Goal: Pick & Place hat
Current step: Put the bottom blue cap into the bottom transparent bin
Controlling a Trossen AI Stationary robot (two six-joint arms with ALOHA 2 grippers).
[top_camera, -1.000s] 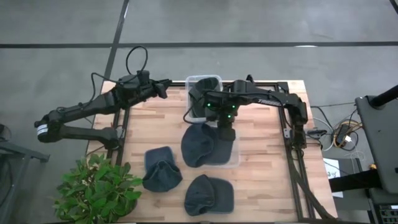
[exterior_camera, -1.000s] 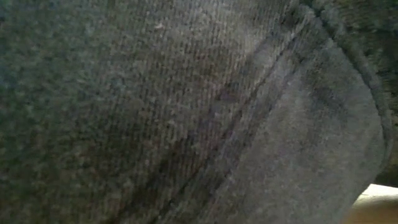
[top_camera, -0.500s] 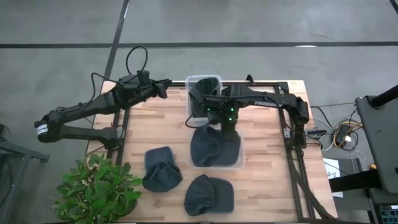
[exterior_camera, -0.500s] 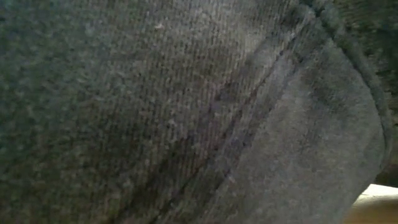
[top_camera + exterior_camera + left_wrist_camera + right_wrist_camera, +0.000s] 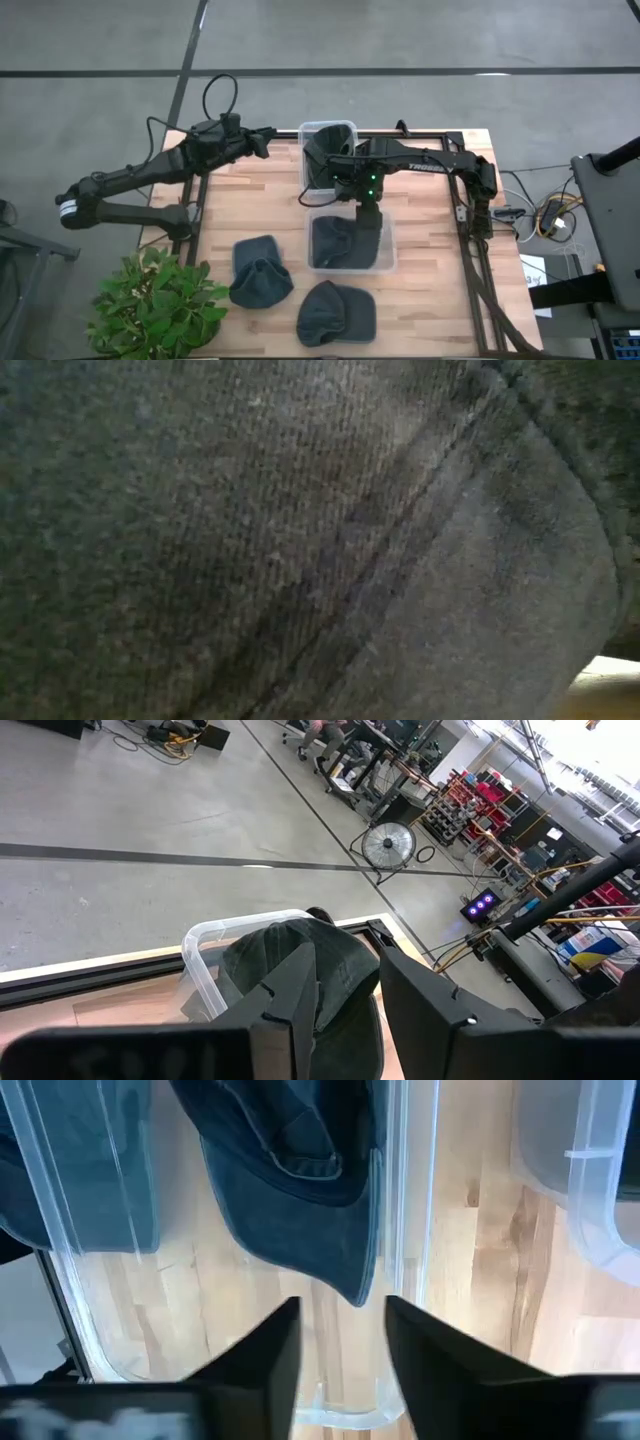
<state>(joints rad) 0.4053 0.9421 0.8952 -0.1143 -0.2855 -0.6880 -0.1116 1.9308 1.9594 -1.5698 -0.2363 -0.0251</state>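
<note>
The right claw [image 5: 366, 212], fingers apart, hovers over the clear plastic bin [image 5: 387, 262] holding a dark denim hat [image 5: 340, 245]. The left claw [image 5: 262, 143] waits, fingers apart, beside the bin's far neighbour.

The right tool [image 5: 366, 214] has dragged the hat [image 5: 338, 243] fully inside the clear bin [image 5: 389, 258]

Plant [image 5: 160, 305] at table [image 5: 250, 200] corner. Fan [image 5: 387, 845], red racks [image 5: 480, 795] on floor beyond.
</note>
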